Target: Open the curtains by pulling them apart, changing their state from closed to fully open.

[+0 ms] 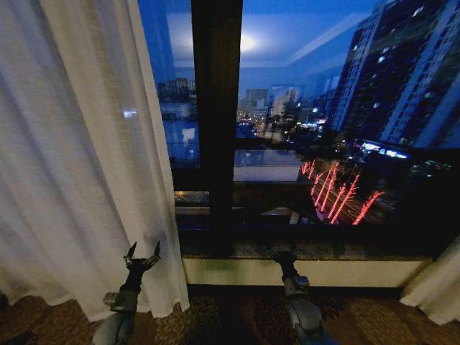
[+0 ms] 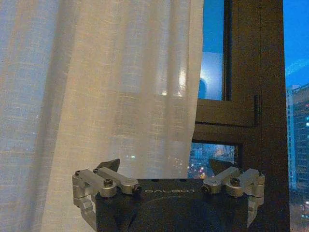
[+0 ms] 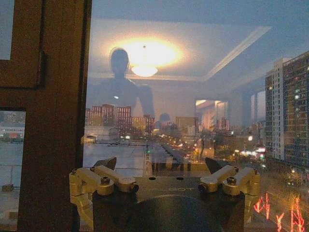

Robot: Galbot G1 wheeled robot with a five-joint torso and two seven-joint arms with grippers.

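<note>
Left gripper (image 1: 144, 253) low in front of the left curtain panel (image 1: 79, 158), fingers spread wide, holding nothing; whether the tips touch the fabric cannot be told. Panel gathered to the left, its edge hanging just left of the dark window frame (image 1: 215, 108). Right gripper (image 3: 161, 166) faces bare glass, fingers also wide apart, empty. Right curtain panel (image 1: 438, 287) bunched at far right, low. Patterned carpet (image 1: 230, 316) below the sill.

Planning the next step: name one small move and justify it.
Probably ease the open left gripper forward to the left curtain's inner edge: that panel covers the window's left part, while the right curtain is bunched aside.
</note>
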